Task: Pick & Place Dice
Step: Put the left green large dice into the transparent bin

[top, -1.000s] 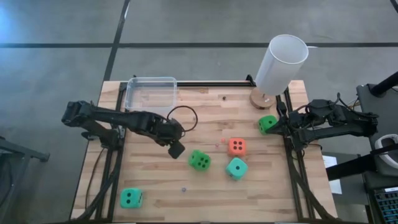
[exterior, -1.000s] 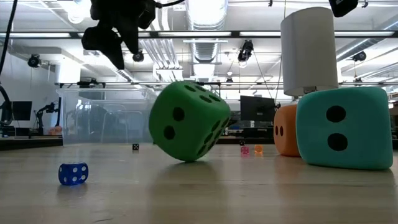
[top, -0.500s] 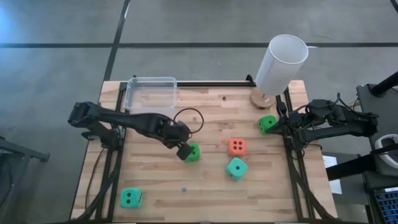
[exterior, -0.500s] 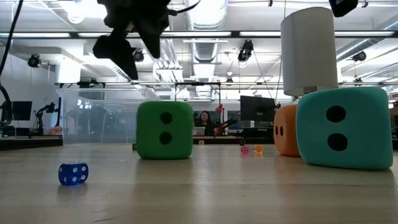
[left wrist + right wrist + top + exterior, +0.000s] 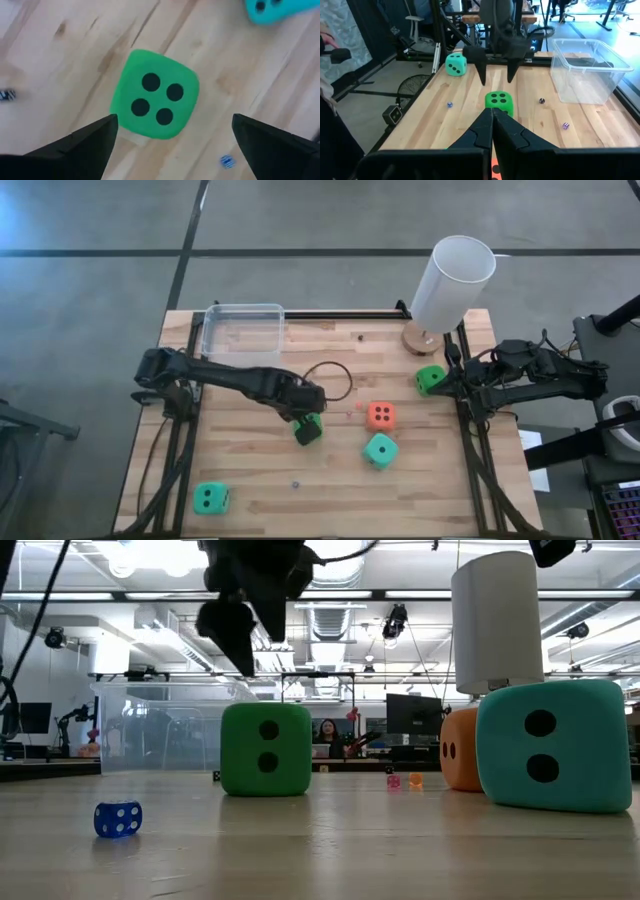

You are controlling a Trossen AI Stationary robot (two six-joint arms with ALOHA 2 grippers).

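A bright green die sits flat on the wooden table, four pips up. My left gripper hangs open just above it, pointing down, one finger on each side and clear of it; the right wrist view shows it too. An orange die, a teal die and a second green die also rest on the table. A third green die lies by the tip of my right gripper, which is shut and raised at the right edge.
A clear plastic tub stands at the far left of the table. A tall white cylinder stands on a round base at the far right. A tiny blue die and other tiny dice lie scattered on the wood.
My left gripper has moved toward the table's right edge and down, rolling its wrist, until it hangs over the green die. That die was tipped on an edge a second ago; it has tumbled a little toward the left and settled flat.
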